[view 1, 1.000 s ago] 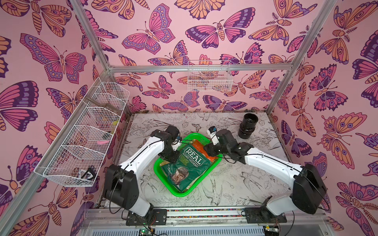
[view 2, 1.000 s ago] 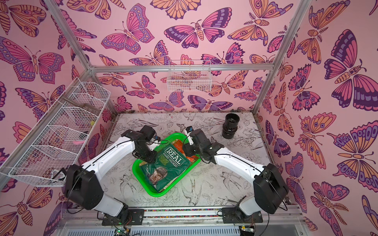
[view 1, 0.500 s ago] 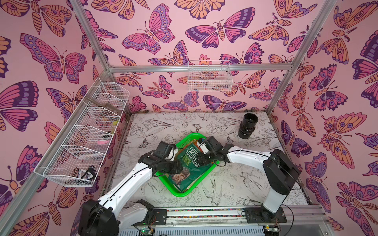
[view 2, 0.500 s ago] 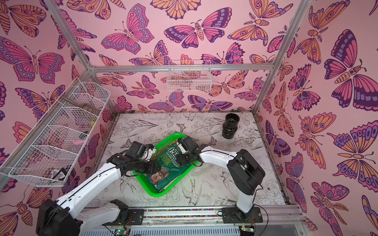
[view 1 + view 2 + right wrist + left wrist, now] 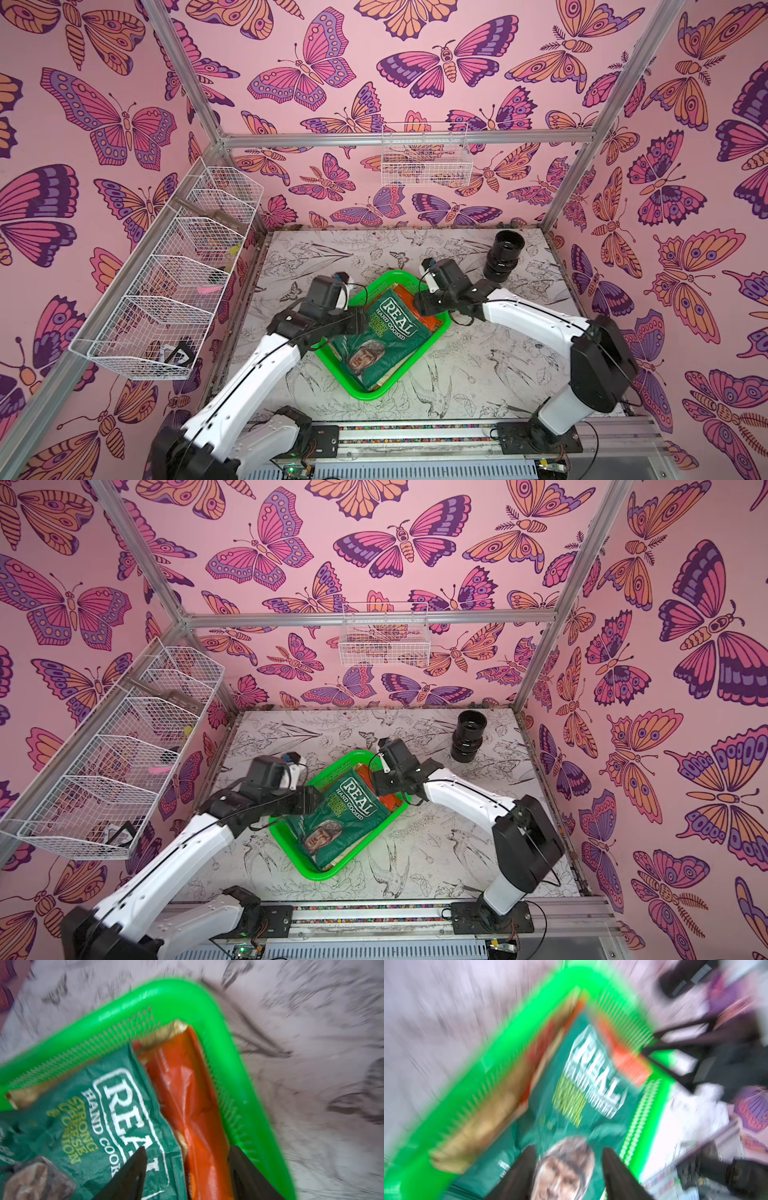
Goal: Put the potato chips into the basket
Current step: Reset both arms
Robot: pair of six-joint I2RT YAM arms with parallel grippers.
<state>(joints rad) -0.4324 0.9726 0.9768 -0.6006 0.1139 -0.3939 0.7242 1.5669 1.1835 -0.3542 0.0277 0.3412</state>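
The green basket [image 5: 376, 394] [image 5: 328, 872] sits mid-table in both top views. A dark green "REAL" bag of potato chips [image 5: 382, 336] [image 5: 340, 816] lies on top inside it. Under that bag an orange bag [image 5: 434, 322] [image 5: 187, 1095] and a tan bag [image 5: 483, 1126] show only their edges. My left gripper [image 5: 359, 322] [image 5: 570, 1148] hovers open over the REAL bag [image 5: 591, 1076] at the basket's left rim. Above the far right corner, my right gripper [image 5: 419, 305] [image 5: 188, 1147] is open over the REAL bag [image 5: 104, 1115] and the orange one. Neither holds anything.
A black ribbed cylinder [image 5: 504, 255] stands at the back right of the table. White wire baskets [image 5: 174, 282] line the left wall. A smaller wire basket [image 5: 426, 160] hangs on the back wall. Both wrist views are motion-blurred.
Both arms have stayed over the basket, the left one stretching in from the front. The left jaws have spread wider and the right slightly. The REAL bag stays in the basket.
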